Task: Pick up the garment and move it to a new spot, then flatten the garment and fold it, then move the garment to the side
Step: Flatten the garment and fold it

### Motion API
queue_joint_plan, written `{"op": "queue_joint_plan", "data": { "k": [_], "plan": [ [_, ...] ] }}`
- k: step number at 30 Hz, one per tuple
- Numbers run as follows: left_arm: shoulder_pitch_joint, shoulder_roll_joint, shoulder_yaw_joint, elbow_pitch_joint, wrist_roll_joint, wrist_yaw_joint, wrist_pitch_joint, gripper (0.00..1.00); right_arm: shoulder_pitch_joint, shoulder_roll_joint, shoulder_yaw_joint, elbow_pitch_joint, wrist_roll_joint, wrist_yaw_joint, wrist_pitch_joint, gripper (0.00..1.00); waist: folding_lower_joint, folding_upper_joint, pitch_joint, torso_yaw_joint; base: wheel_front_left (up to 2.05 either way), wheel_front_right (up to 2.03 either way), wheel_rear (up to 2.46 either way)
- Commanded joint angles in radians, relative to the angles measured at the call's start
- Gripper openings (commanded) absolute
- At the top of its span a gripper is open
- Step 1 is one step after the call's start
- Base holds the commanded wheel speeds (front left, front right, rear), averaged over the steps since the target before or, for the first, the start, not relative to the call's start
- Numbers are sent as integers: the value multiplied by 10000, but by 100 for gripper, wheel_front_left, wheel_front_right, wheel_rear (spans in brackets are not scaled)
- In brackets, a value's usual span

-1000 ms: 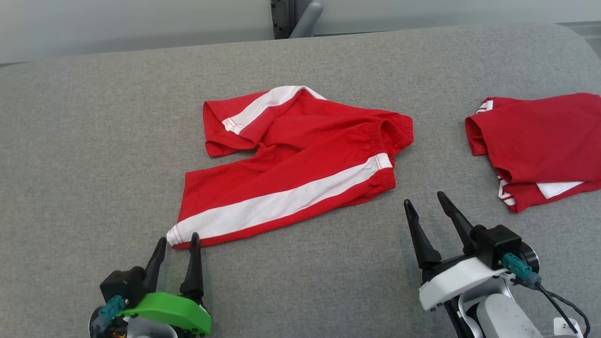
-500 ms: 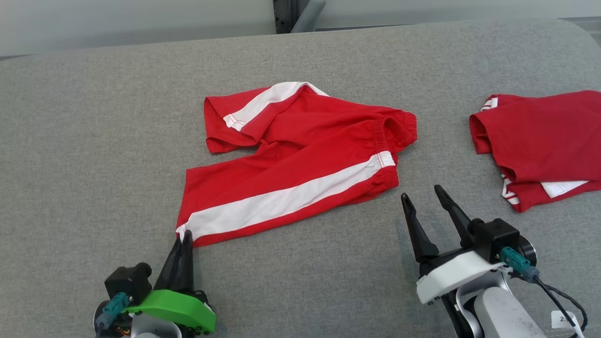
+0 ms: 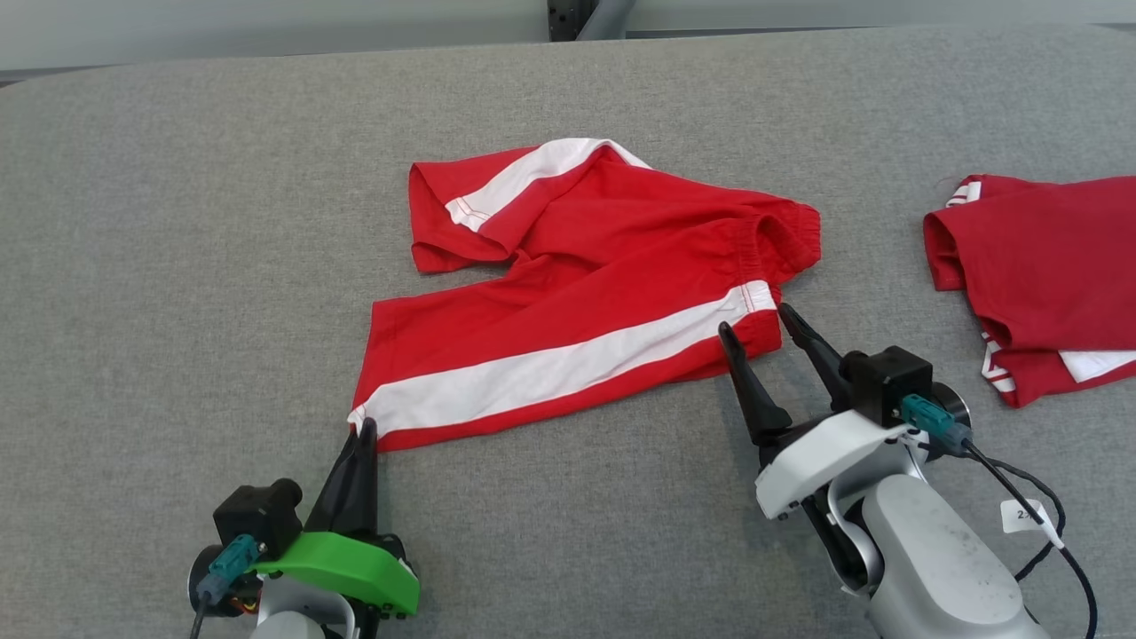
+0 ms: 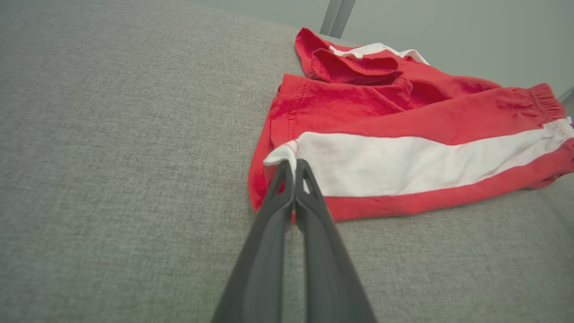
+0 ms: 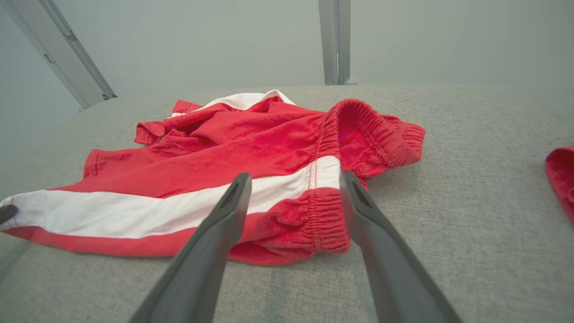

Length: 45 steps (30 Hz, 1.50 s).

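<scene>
A grey padded surface spans the scene. The garment, red shorts with white side stripes, lies rumpled at its middle, waistband to the right. A second red piece lies folded at the right edge, well apart. The right gripper stands spread, its fingers straddling the waistband's near corner. The left gripper is clenched on the garment's near-left hem corner, at the white stripe's end.

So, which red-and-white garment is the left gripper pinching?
The spread-out red shorts in the middle, pinched at a hem corner; the folded red garment at right lies untouched.
</scene>
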Motion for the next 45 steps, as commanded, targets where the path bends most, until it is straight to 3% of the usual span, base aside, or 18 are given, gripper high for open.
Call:
{"op": "queue_joint_plan", "data": {
  "k": [1, 15, 18, 19, 27, 28, 29, 36, 45],
  "plan": [
    [-131, 42, -24, 14, 142, -36, 2, 0, -195, -27, 84, 272, 96, -9, -25, 100, 0, 77, 59, 86, 0, 0, 0],
    [-136, 42, -275, -11, 229, -38, 2, 0, -815, 58, -233, 1172, 361, -8, -25, 100, 0, 77, 148, 306, 0, 0, 0],
    [-124, 42, -265, -12, 260, -38, 2, 0, -847, 63, -190, 1201, 432, -8, -25, 67, 0, 77, 164, 307, 0, 0, 0],
    [-126, 42, -265, -11, 264, -38, 2, 0, -863, 63, -172, 1213, 457, -8, -25, 49, 0, 77, 171, 307, 0, 0, 0],
    [-192, 42, -285, 30, 240, -38, 2, 0, -1000, 27, -67, 1372, 565, -8, -23, 18, 0, 77, 219, 350, 0, 0, 0],
    [-203, 42, -284, 47, 231, -38, 2, 0, -1017, 10, -59, 1410, 576, -8, -23, 5, 0, 77, 228, 364, 0, 0, 0],
    [-215, 42, -285, 51, 228, -38, 2, 0, -1029, 3, -60, 1446, 585, -8, -23, 0, 0, 77, 236, 380, 0, 0, 0],
    [-244, 42, -124, -126, 246, -31, 2, 0, -1006, 23, -173, 1104, 705, -8, -25, 0, 0, 77, 111, 475, 0, 0, 0],
    [-901, 154, 414, -1726, 763, -31, 1, 0, -949, 58, -800, -1438, 1462, -8, -25, 0, 0, 77, -955, 632, 0, 0, 0]
  ]
}}
